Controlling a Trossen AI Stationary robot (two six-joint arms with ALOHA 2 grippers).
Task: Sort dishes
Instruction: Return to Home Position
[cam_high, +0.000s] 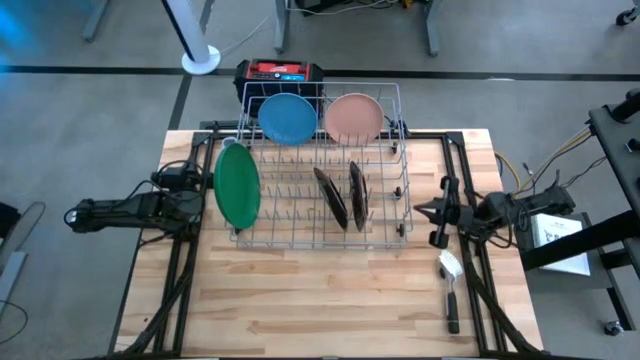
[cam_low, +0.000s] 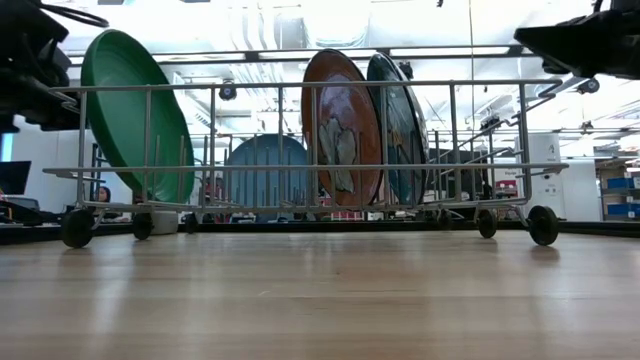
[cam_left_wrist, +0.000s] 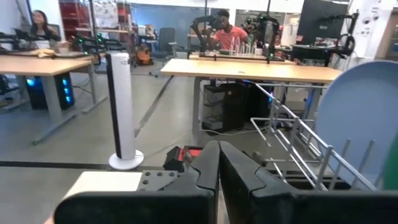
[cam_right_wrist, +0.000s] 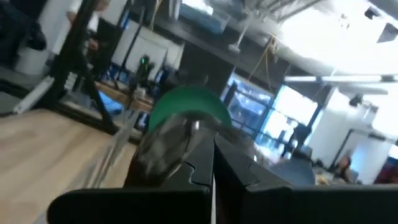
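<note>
The grey wire rack (cam_high: 320, 235) holds all the dishes on edge between its tines. The green plate (cam_high: 237, 186) stands at its left end, the light blue plate (cam_high: 288, 117) and the pale pink plate (cam_high: 353, 117) at its far end, and an orange-brown plate and a dark blue-green plate in the middle. My left gripper (cam_high: 205, 203) is shut and empty just left of the green plate. My right gripper (cam_high: 425, 212) is shut and empty just right of the rack. The right wrist view shows the green plate (cam_right_wrist: 186, 106) beyond the shut fingers (cam_right_wrist: 212, 163).
The black-handled, white-headed brush (cam_high: 450, 285) lies on the table near the right edge, in front of my right arm. A red and black box (cam_high: 280, 72) sits behind the rack. Bare wood lies between the rack and the near edge (cam_high: 320, 310).
</note>
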